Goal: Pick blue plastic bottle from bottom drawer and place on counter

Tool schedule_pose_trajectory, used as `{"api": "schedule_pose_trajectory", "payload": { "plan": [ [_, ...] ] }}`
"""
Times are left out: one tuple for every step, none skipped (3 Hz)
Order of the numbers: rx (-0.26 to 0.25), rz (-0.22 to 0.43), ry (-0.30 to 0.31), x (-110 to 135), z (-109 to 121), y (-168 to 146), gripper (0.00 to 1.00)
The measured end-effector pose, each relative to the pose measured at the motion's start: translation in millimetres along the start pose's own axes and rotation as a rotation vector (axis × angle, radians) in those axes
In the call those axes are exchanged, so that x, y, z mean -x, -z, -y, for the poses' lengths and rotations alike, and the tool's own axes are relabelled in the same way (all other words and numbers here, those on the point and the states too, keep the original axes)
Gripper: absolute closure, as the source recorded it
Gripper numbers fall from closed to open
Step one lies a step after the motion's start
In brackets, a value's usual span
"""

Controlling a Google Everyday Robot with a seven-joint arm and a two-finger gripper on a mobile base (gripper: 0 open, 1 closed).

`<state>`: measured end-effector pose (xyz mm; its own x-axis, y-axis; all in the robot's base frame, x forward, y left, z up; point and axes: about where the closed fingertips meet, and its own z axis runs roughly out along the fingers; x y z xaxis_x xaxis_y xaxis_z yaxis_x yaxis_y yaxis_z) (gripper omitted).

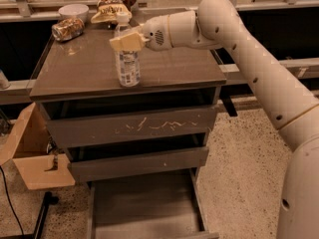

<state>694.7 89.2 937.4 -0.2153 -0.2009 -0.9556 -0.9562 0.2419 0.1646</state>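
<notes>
A speckled pale stone floor [244,178] lies right of the desk [79,73]; an open cardboard box [35,158] stands at its left side; behind, a metal rail [279,5] runs across above dark panels [291,29]; the light is warm and rather dim; the tool [127,40] hangs over the desk top

Gripper [128,40] at neck of upright blue plastic bottle [128,69] on counter [84,71]; bottom drawer [144,208] open
</notes>
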Motion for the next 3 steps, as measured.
{"api": "schedule_pose_trajectory", "payload": {
  "plan": [
    [0.000, 0.000, 0.000, 0.0, 0.0, -0.1, 0.50],
    [0.000, 0.000, 0.000, 0.0, 0.0, -0.1, 0.26],
    [0.002, 0.000, 0.000, -0.1, -0.5, -1.1, 0.00]
  ]
}}
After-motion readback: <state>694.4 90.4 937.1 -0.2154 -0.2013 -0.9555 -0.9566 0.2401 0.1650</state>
